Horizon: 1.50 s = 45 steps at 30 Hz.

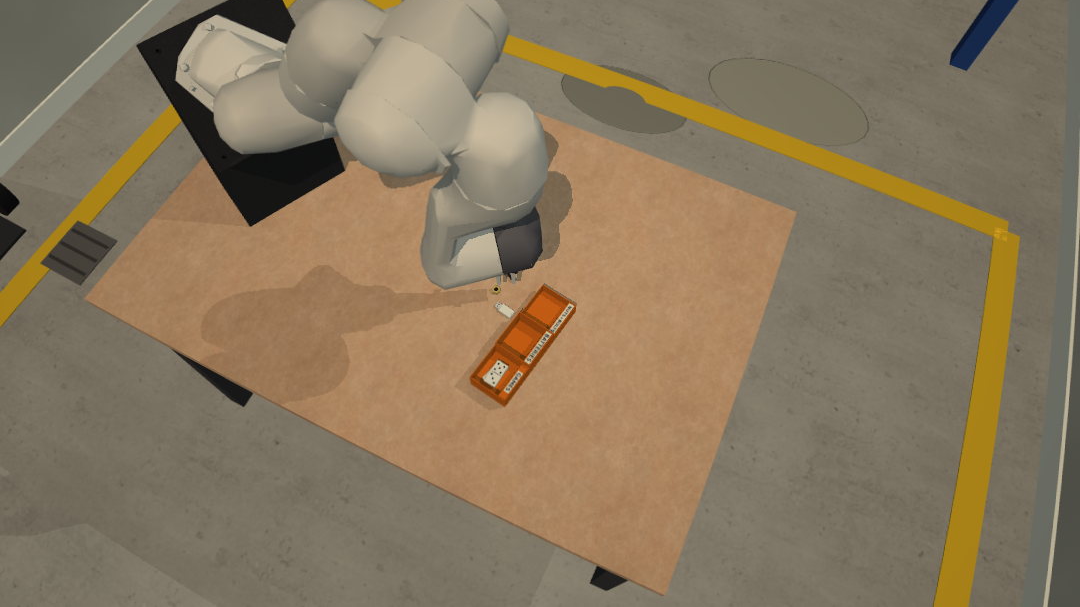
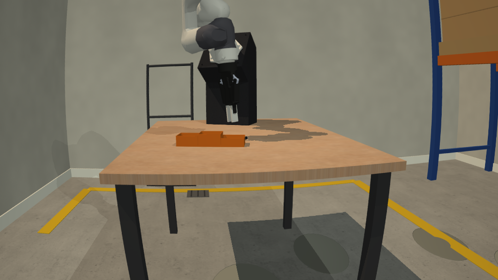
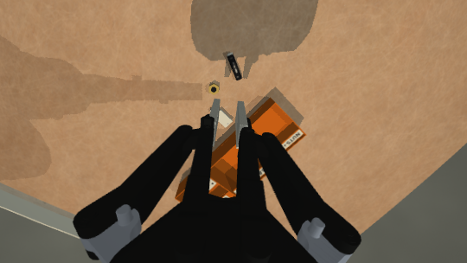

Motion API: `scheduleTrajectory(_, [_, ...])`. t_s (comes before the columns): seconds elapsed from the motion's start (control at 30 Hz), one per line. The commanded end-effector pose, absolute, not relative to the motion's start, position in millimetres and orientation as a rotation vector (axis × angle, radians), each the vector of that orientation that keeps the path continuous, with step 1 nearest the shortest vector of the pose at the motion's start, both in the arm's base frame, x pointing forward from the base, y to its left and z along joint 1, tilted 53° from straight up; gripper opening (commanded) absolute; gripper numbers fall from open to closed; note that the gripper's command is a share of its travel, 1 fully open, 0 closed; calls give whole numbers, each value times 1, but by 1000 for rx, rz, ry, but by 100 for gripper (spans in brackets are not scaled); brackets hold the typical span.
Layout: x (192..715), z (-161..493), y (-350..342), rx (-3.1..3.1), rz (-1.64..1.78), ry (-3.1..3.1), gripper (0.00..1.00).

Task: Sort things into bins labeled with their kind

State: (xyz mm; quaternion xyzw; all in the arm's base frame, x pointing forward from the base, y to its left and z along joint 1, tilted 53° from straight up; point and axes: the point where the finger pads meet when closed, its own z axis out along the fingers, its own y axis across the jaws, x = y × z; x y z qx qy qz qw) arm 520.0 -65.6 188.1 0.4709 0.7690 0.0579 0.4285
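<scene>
My gripper [image 1: 510,279] [image 2: 232,120] [image 3: 227,109] has its fingers a little apart, with nothing between them, above the table beside the bins. A brass nut [image 1: 495,289] [image 3: 214,88] lies on the table. A pale USB stick [image 1: 504,310] [image 3: 225,118] lies beside the bins, partly hidden by a finger in the wrist view. A narrow black thing [image 3: 234,67] with light marks lies past the nut; its kind is unclear. The NUTS+BOLTS bin [image 1: 547,307] [image 3: 272,119] and the BATTERIES bin [image 1: 523,335] look empty. A white domino [image 1: 495,373] lies in the GAMES bin [image 1: 504,402].
The three orange bins stand joined in a row on the wooden table [image 1: 637,329] [image 2: 293,155]. The middle bin stands up higher in the exterior view. The black robot base [image 1: 294,178] [image 2: 235,104] is at the table's far end.
</scene>
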Motion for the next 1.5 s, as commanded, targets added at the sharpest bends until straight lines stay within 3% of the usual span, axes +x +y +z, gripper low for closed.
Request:
scheduleTrajectory(0.0, [523,175,-51,1033,30,1988,15])
scheduleTrajectory(0.7, [523,158,-24,707,-218,2101,15])
scheduleTrajectory(1.47, [522,154,-21,707,-218,2101,15])
